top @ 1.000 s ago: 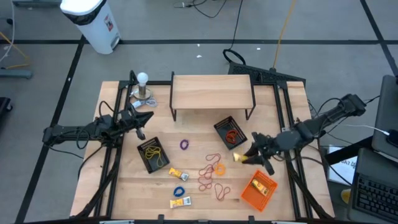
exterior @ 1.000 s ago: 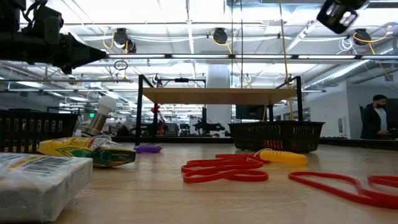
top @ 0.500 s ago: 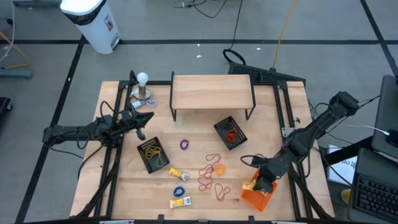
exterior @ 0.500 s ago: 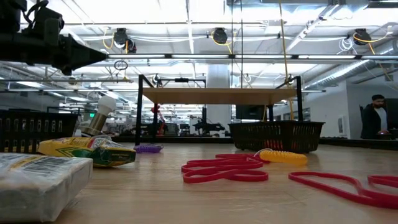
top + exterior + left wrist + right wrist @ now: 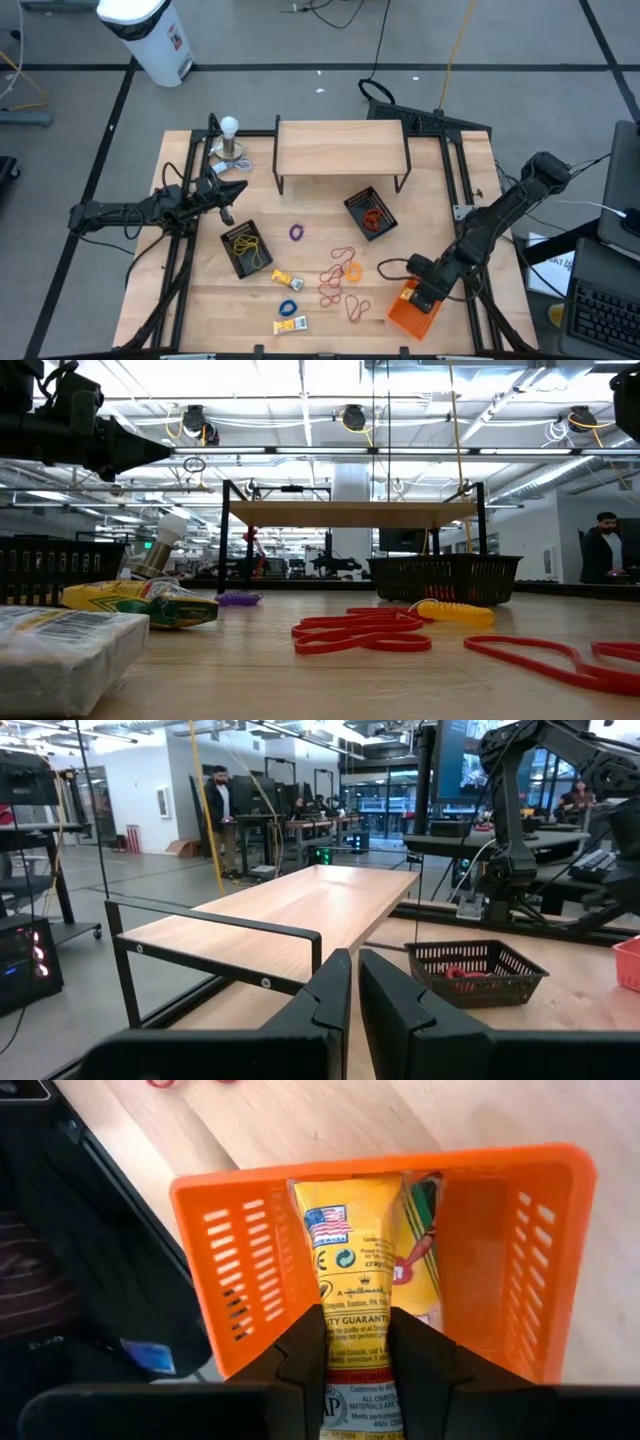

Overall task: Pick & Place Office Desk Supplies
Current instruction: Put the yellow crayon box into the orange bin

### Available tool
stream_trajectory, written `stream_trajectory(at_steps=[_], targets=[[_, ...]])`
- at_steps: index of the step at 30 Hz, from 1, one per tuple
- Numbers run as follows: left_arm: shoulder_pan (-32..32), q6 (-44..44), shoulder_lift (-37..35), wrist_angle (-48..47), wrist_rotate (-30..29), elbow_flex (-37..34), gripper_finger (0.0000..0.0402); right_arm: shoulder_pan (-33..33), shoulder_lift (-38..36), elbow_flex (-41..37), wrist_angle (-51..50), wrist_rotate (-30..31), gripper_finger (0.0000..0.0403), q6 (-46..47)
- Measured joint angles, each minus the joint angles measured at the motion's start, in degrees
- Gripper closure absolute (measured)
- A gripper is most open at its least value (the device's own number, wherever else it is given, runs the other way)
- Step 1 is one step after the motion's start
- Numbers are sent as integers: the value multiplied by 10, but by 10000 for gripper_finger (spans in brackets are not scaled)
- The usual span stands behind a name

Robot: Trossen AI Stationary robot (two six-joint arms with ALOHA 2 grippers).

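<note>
my right gripper [image 5: 356,1342] hung over the orange tray [image 5: 250,1250] at the table's front right, its fingers [image 5: 305,1355] clamped on a yellow packet [image 5: 355,1295] that pointed down into the tray beside a second packet [image 5: 420,1250] already lying there. my left gripper [image 5: 354,988] waited closed and empty above the table's left side. red bands [image 5: 335,285], a blue band [image 5: 289,308] and two more packets [image 5: 286,280] lay on the wood mid-table.

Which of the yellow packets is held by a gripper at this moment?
The yellow packet clamped in the right gripper over the orange tray. The two other packets lie loose on the table, untouched.
</note>
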Motion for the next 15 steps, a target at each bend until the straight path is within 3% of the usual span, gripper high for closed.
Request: stream_trajectory(at_steps=[7, 15], targets=[[0, 0, 0, 0, 0, 0, 378, 8, 20, 0, -11, -5, 324, -1], [0, 0, 0, 0, 0, 0, 378, 8, 32, 0, -23, -5, 303, -83]])
